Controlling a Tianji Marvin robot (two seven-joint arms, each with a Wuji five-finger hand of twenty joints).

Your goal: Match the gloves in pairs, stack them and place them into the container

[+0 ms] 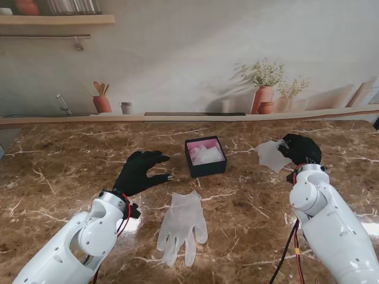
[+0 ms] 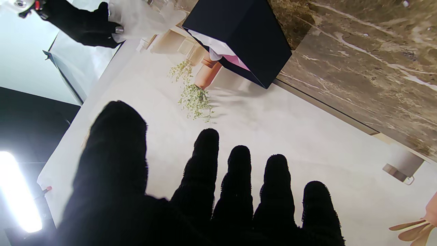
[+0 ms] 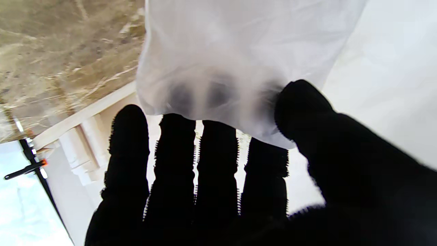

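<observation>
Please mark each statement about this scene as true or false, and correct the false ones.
1. The right hand holds a translucent glove. True.
2. The left hand is closed around the glove on the table. False: the left hand is open with its fingers spread and holds nothing; the flat glove lies apart from it, nearer to me.
3. The dark box is empty. False: some white material already lies inside it, on a pink lining.
4. The dark box stands between the two hands in the stand view. True.
5. The flat glove lies with its fingers pointing toward the box. False: its fingers point toward me, away from the box.
</observation>
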